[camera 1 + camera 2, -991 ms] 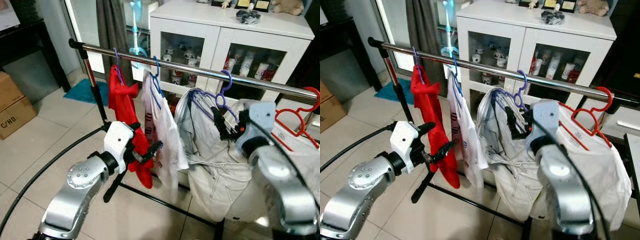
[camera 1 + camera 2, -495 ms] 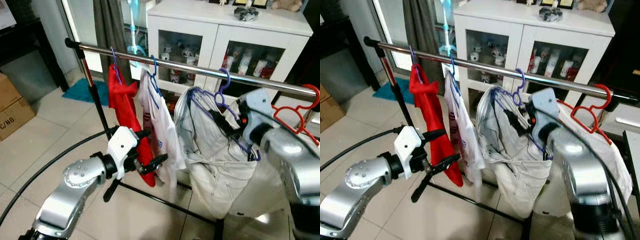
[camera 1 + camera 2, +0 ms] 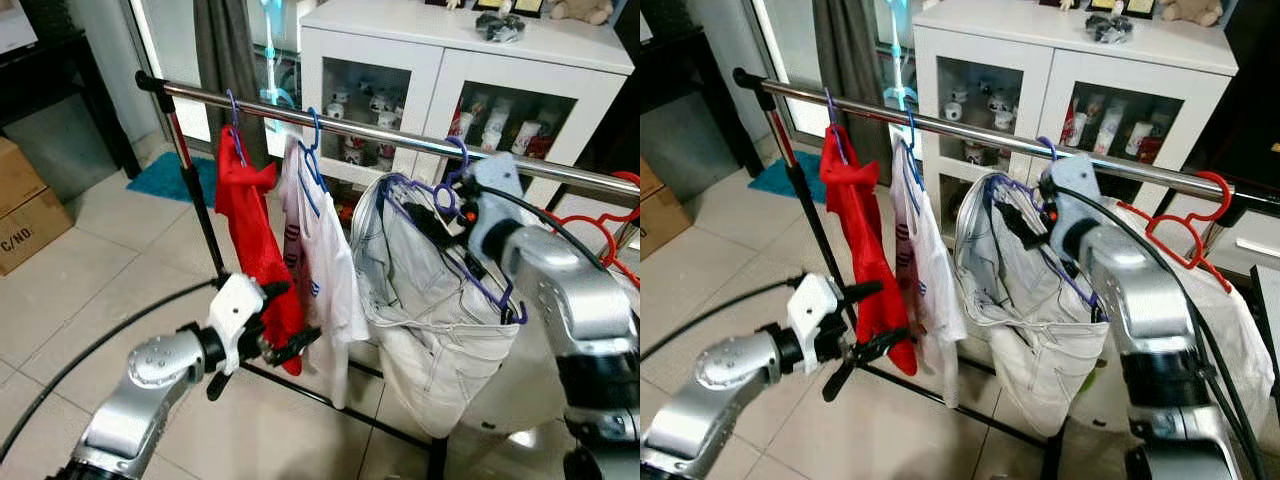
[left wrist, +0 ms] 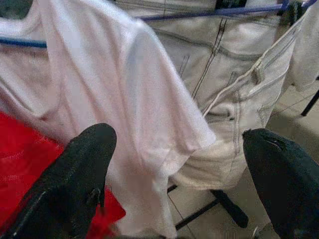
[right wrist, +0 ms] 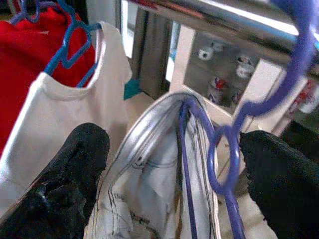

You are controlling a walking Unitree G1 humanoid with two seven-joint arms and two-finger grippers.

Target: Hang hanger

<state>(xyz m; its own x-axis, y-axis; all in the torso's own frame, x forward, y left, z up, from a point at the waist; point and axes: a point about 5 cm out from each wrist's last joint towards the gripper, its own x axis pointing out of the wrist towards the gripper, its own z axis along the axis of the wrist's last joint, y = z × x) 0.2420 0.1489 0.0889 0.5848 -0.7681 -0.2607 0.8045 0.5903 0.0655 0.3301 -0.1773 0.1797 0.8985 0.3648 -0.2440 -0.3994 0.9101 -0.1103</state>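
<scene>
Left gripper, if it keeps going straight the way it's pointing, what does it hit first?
Most likely the white T-shirt: the left gripper is open, and the shirt's sleeve and side hang between its fingers. The pale jeans hang behind it. Depth is hard to judge.

light: bright, even daylight | glare: rail | blur: wrist views soft

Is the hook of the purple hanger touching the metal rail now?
Touching. In the right wrist view, the purple hanger has its hook curved over the metal rail and resting on it, between the open right gripper fingers.
</scene>
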